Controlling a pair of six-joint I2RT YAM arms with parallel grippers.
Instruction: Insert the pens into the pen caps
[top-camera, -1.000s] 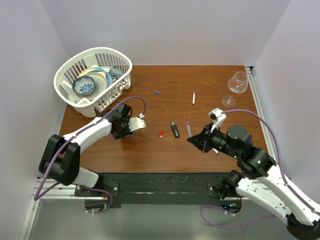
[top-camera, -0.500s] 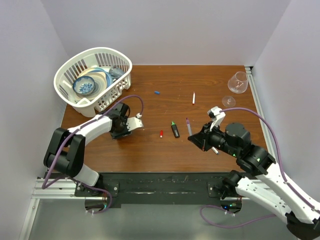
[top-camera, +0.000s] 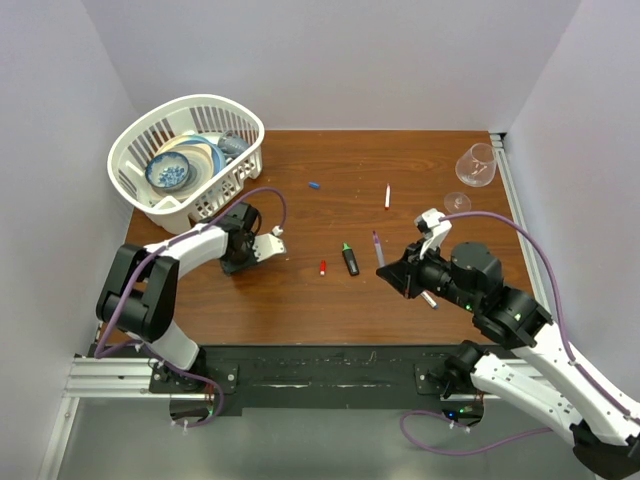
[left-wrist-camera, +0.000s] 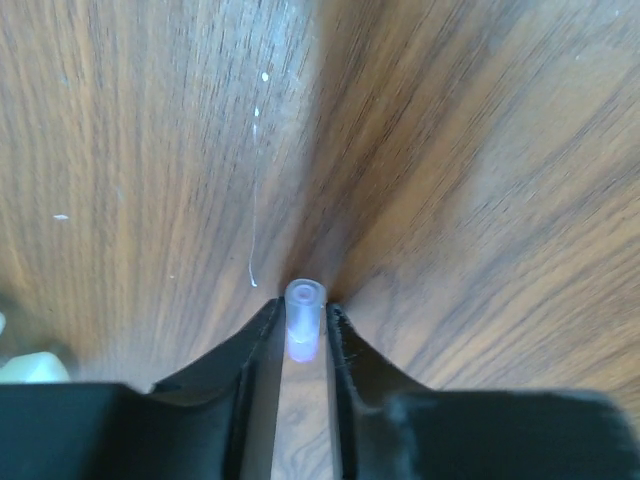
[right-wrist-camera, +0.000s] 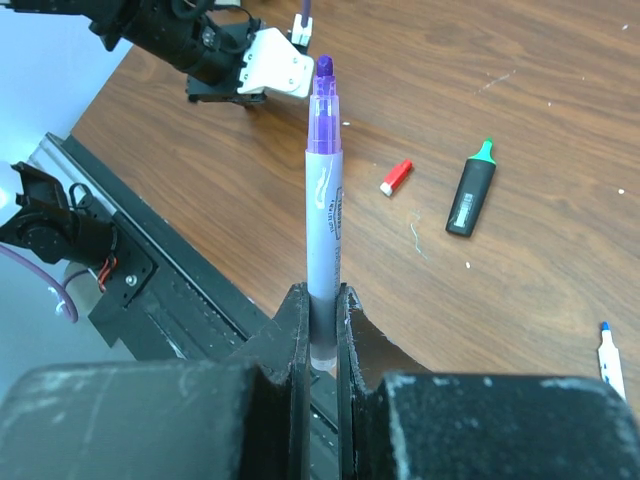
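In the left wrist view a small translucent purple pen cap (left-wrist-camera: 304, 318) stands on the wood, and my left gripper (left-wrist-camera: 303, 306) is closing on it, with a finger on either side. From above, the left gripper (top-camera: 240, 260) is low over the table's left part and hides that cap. My right gripper (right-wrist-camera: 321, 296) is shut on a purple pen (right-wrist-camera: 324, 190), whose tip points toward the left arm. From above, the right gripper (top-camera: 400, 276) is right of centre and the pen (top-camera: 377, 248) sticks out of it. On the table lie a red cap (top-camera: 323, 267), a black marker with a green tip (top-camera: 350, 259), a blue cap (top-camera: 314, 186) and a white pen (top-camera: 387, 196).
A white basket (top-camera: 236, 170) with dishes stands at the back left, close behind the left arm. One clear glass sits at the back right corner. The table's near edge and black rail (right-wrist-camera: 150, 290) lie below the held pen.
The left gripper's fingers are closing in on the purple cap, and its arm has drawn slightly inward. The right arm has shifted slightly with the pen still in its grip.
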